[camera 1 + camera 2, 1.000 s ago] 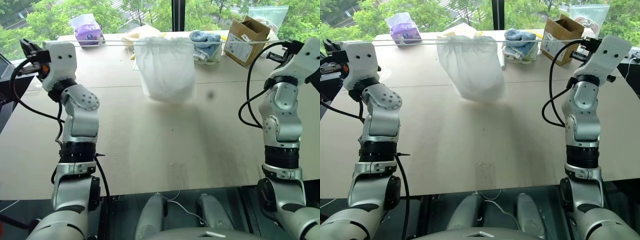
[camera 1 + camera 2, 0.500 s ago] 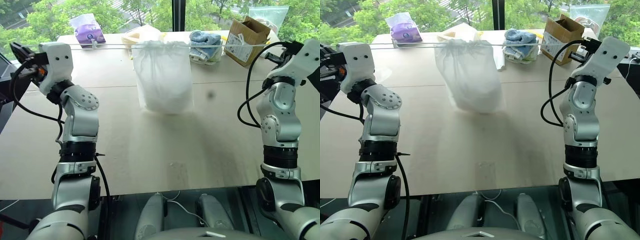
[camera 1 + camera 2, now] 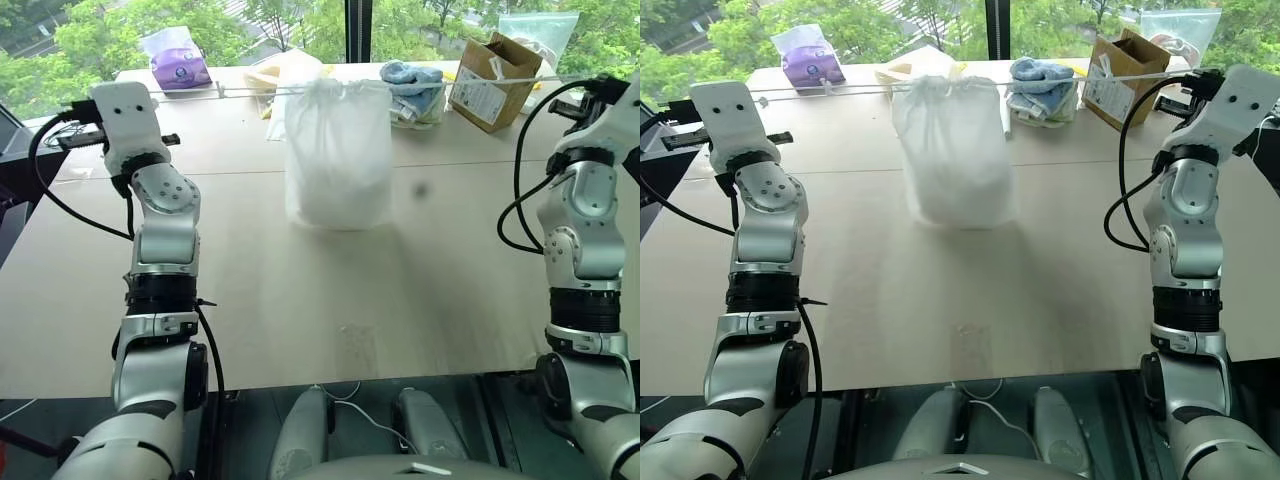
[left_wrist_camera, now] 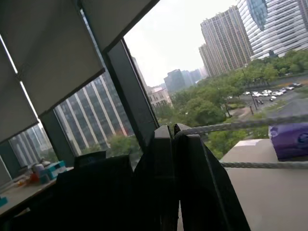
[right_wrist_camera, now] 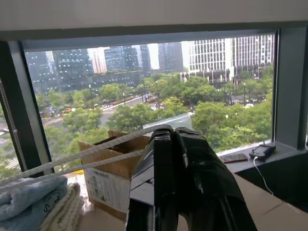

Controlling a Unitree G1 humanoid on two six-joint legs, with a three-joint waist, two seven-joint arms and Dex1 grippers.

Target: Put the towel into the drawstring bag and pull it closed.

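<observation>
Head views, bag: the thin white fabric drawstring bag (image 3: 337,150) hangs bulging from its thin white cords (image 3: 230,92), its base at or just above the pale wooden table (image 3: 300,290); its mouth is gathered tight.
Head views, towel: hidden, judged to be the bulk inside the bag.
Head views, arms: both raised wide apart, 1 taut cord end running to each.
Head views, clutter: a purple packet (image 3: 178,68), a blue-and-white stack of folded cloths (image 3: 412,85) and a brown cardboard box (image 3: 492,80) lie along the far edge.
Left wrist view: the left claw (image 4: 175,132) is clamped shut on the cords.
Right wrist view: the right claw (image 5: 172,134) is likewise pinched on the cords.
Doing it well: pull evenly outward with both arms at 1 height, so the bag neither swings nor slips.
</observation>
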